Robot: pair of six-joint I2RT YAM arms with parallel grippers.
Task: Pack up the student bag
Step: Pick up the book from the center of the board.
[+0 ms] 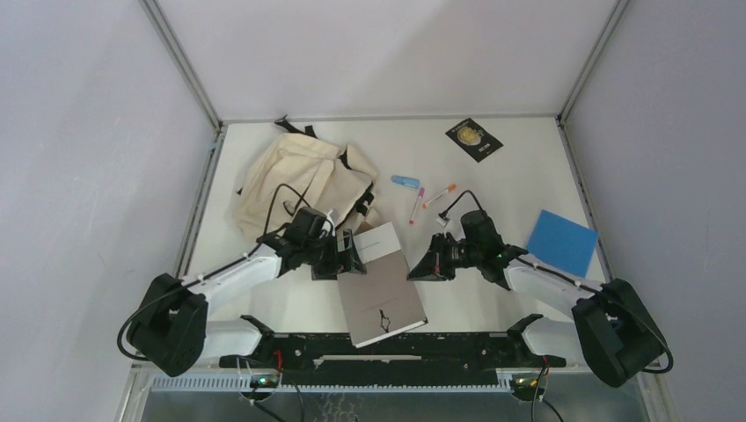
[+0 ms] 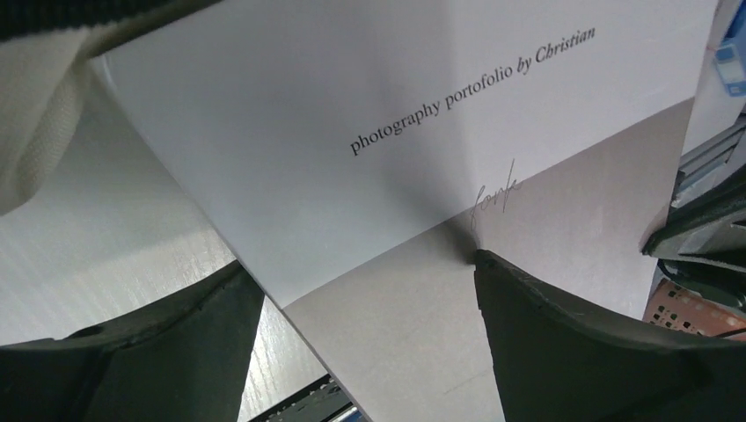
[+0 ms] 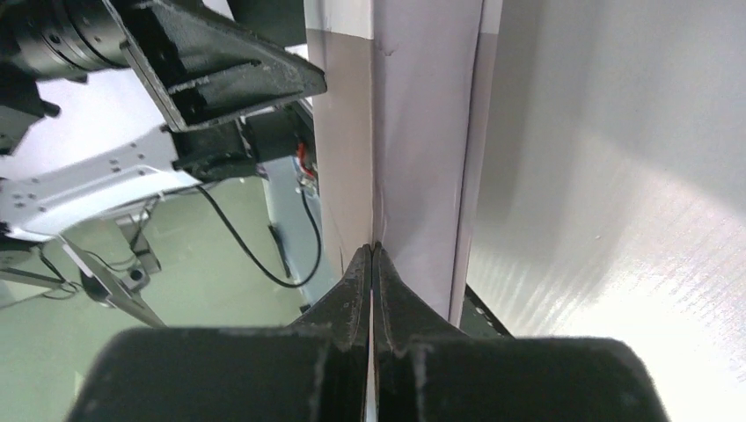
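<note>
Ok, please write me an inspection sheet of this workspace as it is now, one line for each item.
Surface: white table, no spill seen.
Job's things: soft cream fabric backpack with black straps slumped at far left; grey and white portfolio book at near middle, outside it.
Clutter: black booklet with gold emblem, blue square sheet, small blue piece, pink-tipped pen, orange-tipped pen, all loose, right of the backpack.
Grippers: left gripper open over the book's left edge; right gripper shut at its right edge, pinch on the cover cannot be told.
Cables: a black cable loops above each wrist, no snag seen.
Surroundings: grey walls, metal frame posts; black rail along the table's near edge, floor beyond.
</note>
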